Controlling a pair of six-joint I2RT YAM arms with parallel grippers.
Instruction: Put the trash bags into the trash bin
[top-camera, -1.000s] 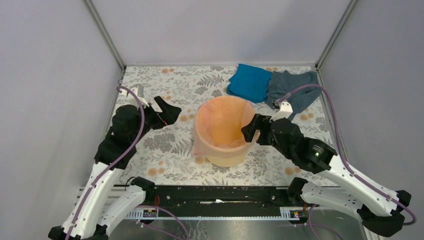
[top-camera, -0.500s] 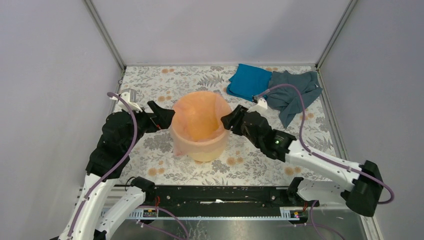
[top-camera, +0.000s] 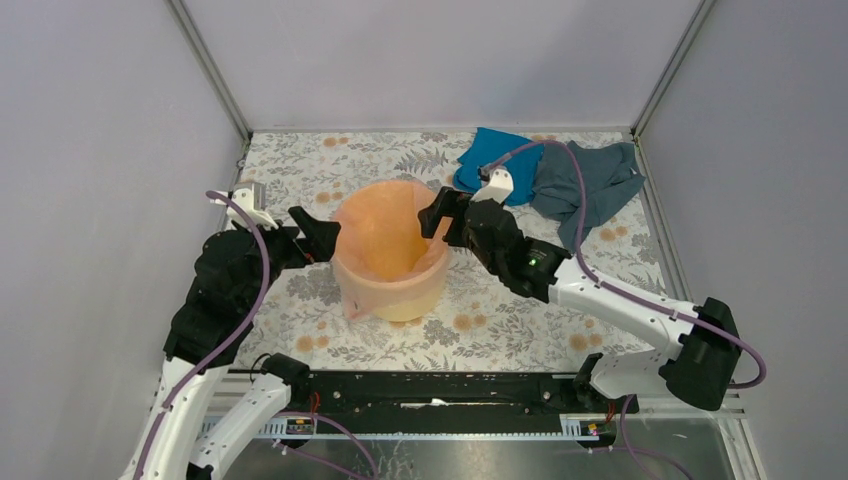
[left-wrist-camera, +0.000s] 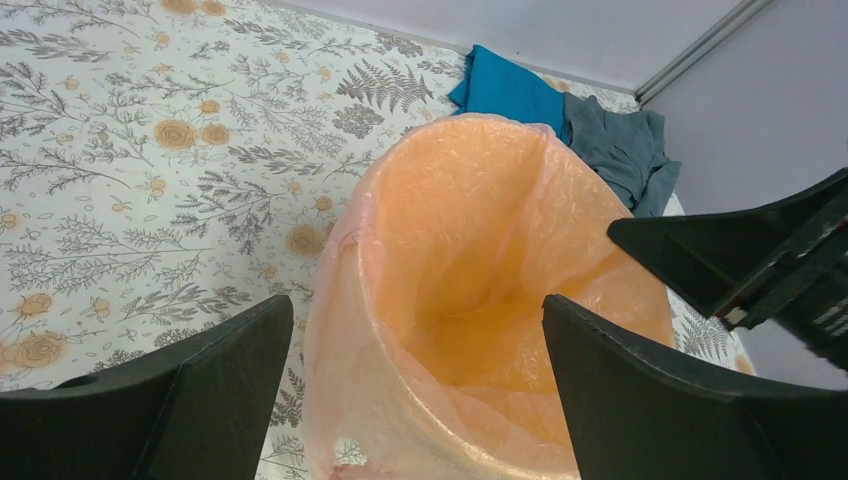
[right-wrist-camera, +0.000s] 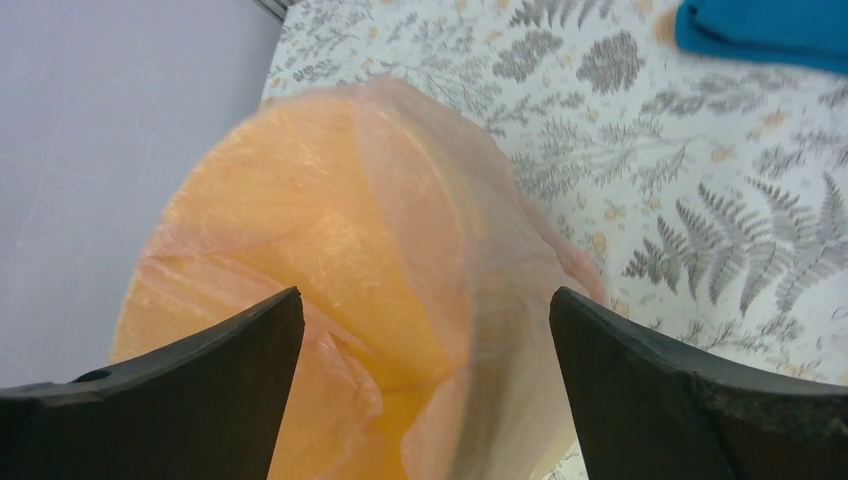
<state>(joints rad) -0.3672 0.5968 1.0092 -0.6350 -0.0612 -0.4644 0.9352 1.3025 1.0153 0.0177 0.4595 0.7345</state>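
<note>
The yellow-orange trash bin stands upright on the floral table. The pale-pink trash bag lines its inside, folds over the rim and hangs down the near-left wall. My left gripper is open and empty at the bin's left rim; in the left wrist view it straddles the bag-covered rim. My right gripper is open and empty at the far-right rim; in the right wrist view it spans the bag-covered rim.
A blue cloth and a grey-blue cloth lie at the back right, just behind the right arm. Grey walls close in the table on the left, back and right. The arms' base rail runs along the near edge.
The bin with the bag has slid left across the table. My right gripper has moved left and back with it. My left gripper has drawn slightly left, staying at the rim.
</note>
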